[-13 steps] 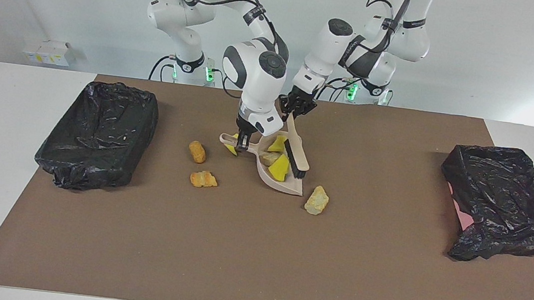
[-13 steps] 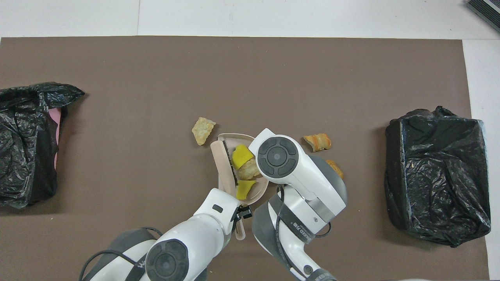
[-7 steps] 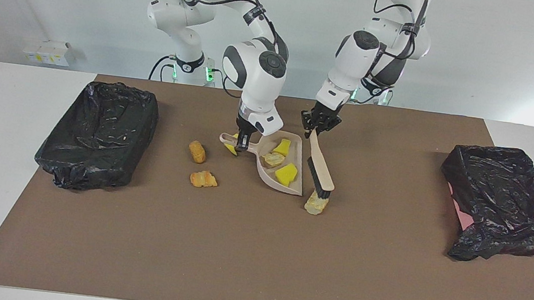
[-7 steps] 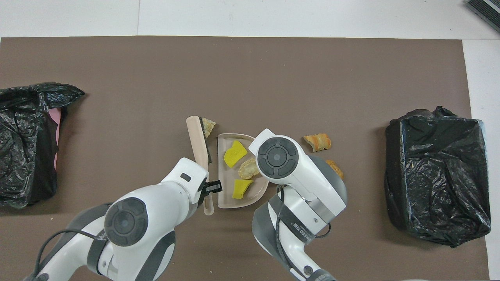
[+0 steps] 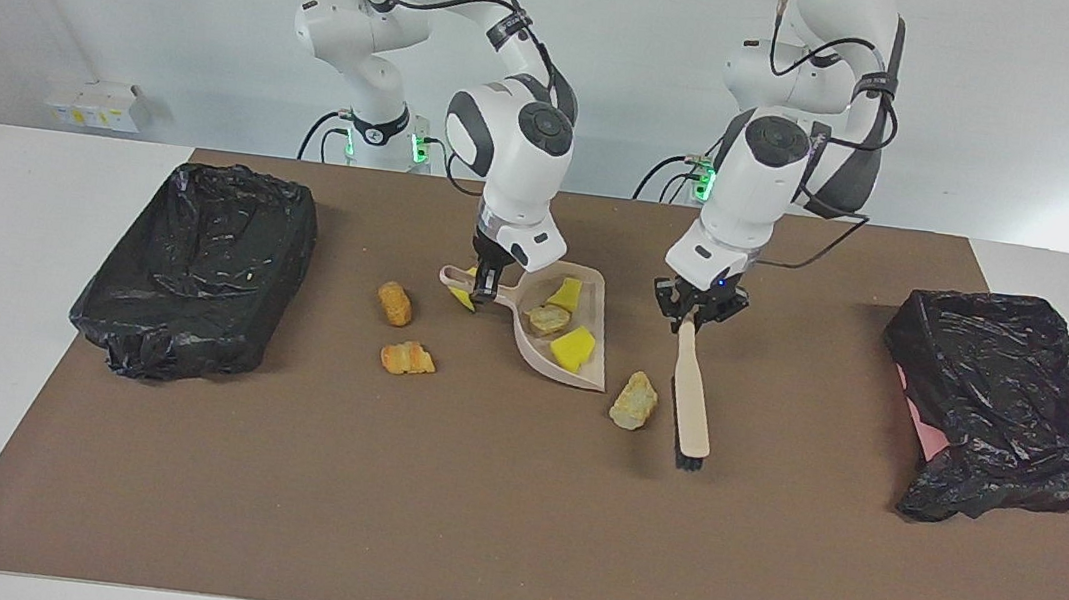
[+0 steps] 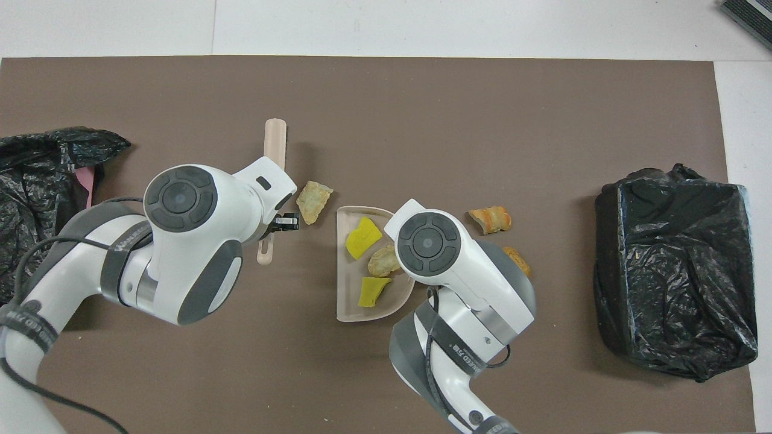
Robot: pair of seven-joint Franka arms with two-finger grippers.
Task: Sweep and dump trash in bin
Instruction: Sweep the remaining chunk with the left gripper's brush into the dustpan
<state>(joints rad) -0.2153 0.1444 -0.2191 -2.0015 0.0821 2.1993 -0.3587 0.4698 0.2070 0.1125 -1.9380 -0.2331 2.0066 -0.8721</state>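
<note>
Looking first at the facing view, you see the right hand (image 5: 486, 293) low over the desk (image 5: 507, 539), its fingers pinched on the handle of the beige dustpan (image 5: 562, 343). The dustpan lies flat on the brown mat (image 5: 472, 494) and holds three pieces of the trash: two yellow sponge pieces (image 5: 572, 348) and one tan lump (image 5: 547, 319) between them. One more yellow piece (image 5: 462, 298) shows just under the right hand, beside the dustpan handle. A pale bread-like lump (image 5: 635, 401) lies on the mat just beside the open edge of the dustpan, farther from the robots. Two orange lumps (image 5: 407, 358) lie toward the right arm's end, near the dustpan but apart from it. The left hand (image 5: 698, 311) is pressed on the handle of the beige brush (image 5: 691, 398), which points away from the robots with its black bristles at the end, near the pale lump but not touching it. One black bin (image 5: 201, 267) stands at the right arm's end of the desk and another black bin (image 5: 1010, 410) at the left arm's end.

Now in the overhead view, the left hand (image 6: 283, 222) is mostly covered by its own arm, and the brush (image 6: 274, 150) comes out from under it. The pale lump (image 6: 313, 201) lies between the brush and the dustpan (image 6: 345, 301). The right hand itself is hidden under its arm. You see the yellow pieces (image 6: 362, 237) and the tan lump in the dustpan, and the orange lumps (image 6: 491, 219) toward the bin (image 6: 675, 277) at the right arm's end.
</note>
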